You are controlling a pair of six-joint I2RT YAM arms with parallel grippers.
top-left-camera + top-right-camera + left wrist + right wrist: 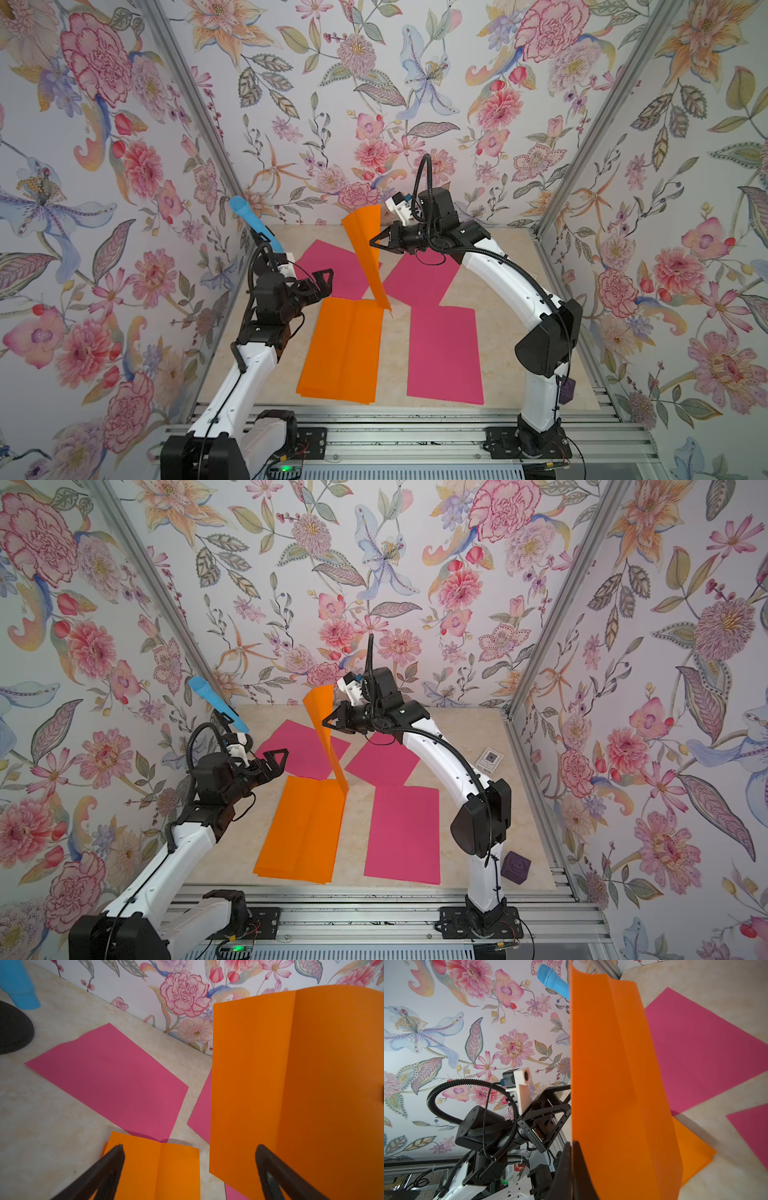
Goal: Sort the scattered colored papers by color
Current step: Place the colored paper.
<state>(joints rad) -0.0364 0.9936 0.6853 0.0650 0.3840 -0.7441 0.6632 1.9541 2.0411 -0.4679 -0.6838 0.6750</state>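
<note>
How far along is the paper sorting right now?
Done: an orange pile lies flat up front. In hand: the right gripper pinches another orange sheet, hanging upright beside it. Remaining: three pink sheets lie spread out, unstacked. The left gripper is open, empty.

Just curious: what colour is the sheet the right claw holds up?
Bright orange; the held sheet shows best in the right wrist view.

bright, even, diffuse light fills the space. shadows are faint and soft, just a grey smudge on the table (716, 985) beneath the hanging orange sheet (612, 1084). wrist views bow at their edges; the nearest parts blur.
</note>
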